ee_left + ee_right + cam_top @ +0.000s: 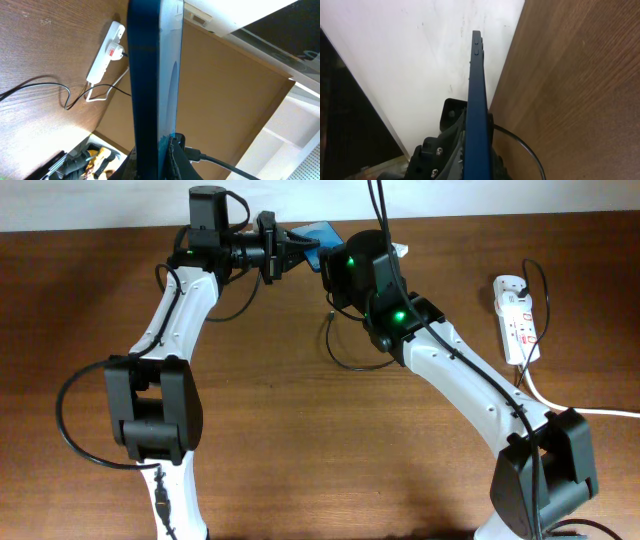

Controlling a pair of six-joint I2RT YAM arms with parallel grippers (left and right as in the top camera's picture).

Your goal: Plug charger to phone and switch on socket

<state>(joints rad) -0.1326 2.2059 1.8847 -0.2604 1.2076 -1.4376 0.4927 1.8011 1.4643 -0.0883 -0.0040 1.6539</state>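
Blue-screened phone [314, 234] is held off the worktop [300, 440] at its far edge, between the two tools.

**State**
- Left tool [292, 252]: closed on the phone. The left wrist view shows the phone [150, 75] edge-on, rising from between the fingers [172, 156].
- Right tool [330, 262]: judged closed on the phone as well. The right wrist view shows the phone [477, 100] edge-on with dark tool parts against both faces at its lower end.
- Charger [330, 335]: lies loose on the worktop near the right arm, with its plug tip towards the phone but apart from it. Its other end is plugged into the socket.
- Socket [515, 315]: lies at the right side, well apart from the phone. The left wrist view shows a red switch [114, 50]; its position cannot be read.

**Step in hand (judgement)**
The phone is being presented or passed so that its port end stands free for the plug.

**Procedure**
1. Keep one tool clamped on the phone's long edges, clear of the port end and the side buttons [477, 44].
2. Release the other tool only when the first grip is firm.
3. Grip the charger just behind the plug tip, not along the slack cable.
4. Align the tip with the port axis before pushing, and push straight.
5. Which end carries the port cannot be told from these views; confirm it first.
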